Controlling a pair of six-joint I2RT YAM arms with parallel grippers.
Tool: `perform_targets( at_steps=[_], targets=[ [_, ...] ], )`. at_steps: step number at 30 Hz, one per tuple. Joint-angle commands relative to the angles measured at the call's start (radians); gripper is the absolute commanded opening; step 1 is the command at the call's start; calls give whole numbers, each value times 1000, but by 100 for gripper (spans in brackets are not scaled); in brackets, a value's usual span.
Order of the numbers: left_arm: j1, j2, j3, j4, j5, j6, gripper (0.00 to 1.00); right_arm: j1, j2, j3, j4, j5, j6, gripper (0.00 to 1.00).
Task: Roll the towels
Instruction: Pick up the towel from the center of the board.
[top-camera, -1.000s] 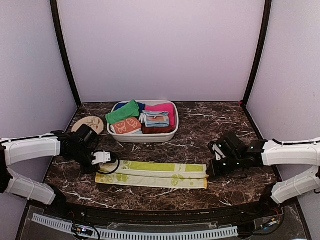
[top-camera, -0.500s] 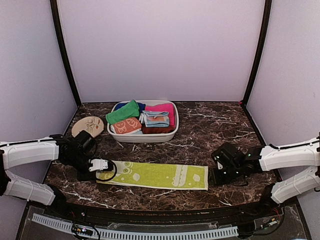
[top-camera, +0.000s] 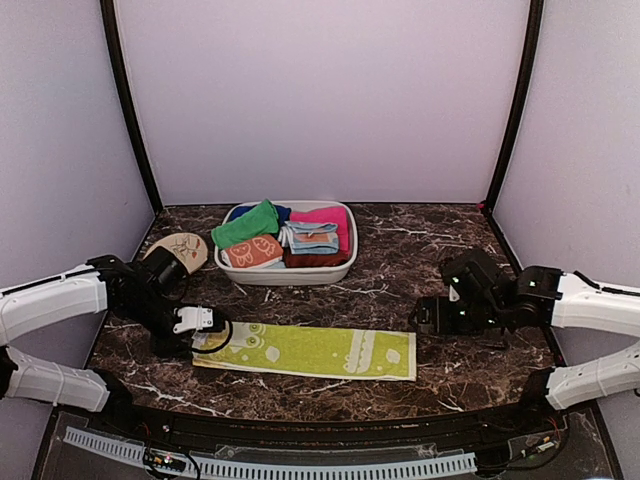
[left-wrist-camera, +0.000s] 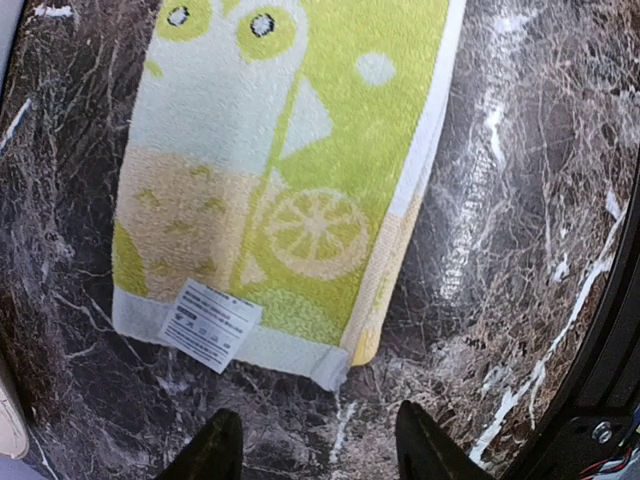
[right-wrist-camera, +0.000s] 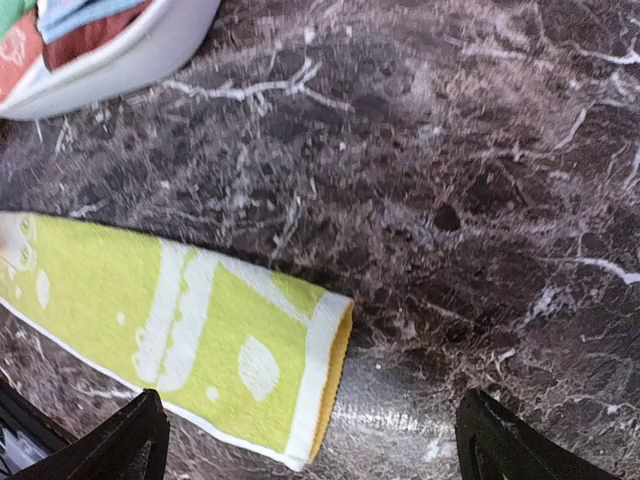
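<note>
1. Yellow-green printed towel now lies folded lengthwise, a flat strip near the front edge of the table (a second ago that fold was only half closed).
2. Left gripper hovers open and empty just off the label end; right gripper, spread wide, has pulled back from the other end.
3. Folding looks done, so I'd expect rolling next. The plain green towel waits in the basket.

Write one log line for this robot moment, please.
printed towel: folded, flat, not yet rolled | left gripper: open, just off left end | right gripper: open, just off right end
</note>
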Motion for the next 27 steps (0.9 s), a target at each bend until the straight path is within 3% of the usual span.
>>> perform_targets(
  at_steps=[1, 2, 6, 9, 15, 18, 24, 27],
  targets=[
    [2, 10, 43, -28, 33, 4, 52, -8, -30, -3, 70, 52, -20, 100],
    [1, 24, 46, -14, 27, -1, 51, -10, -19, -12, 111, 27, -52, 100],
    [1, 101, 50, 65, -11, -19, 43, -10, 145, 54, 114, -29, -101, 78],
    [0, 167, 45, 117, -19, -33, 39, -7, 269, 85, 106, -79, -107, 70],
    [-1, 250, -11, 220, -34, -45, 32, -11, 333, 30, 207, -112, -115, 32],
    [0, 267, -43, 263, -51, -42, 33, -29, 372, 8, 222, -116, -125, 17],
    [0, 282, -56, 350, -95, -38, 39, -37, 443, -40, 205, -105, -124, 1],
    [1, 306, -48, 428, -140, -38, 42, -27, 434, -70, 161, -93, -90, 0]
  ],
)
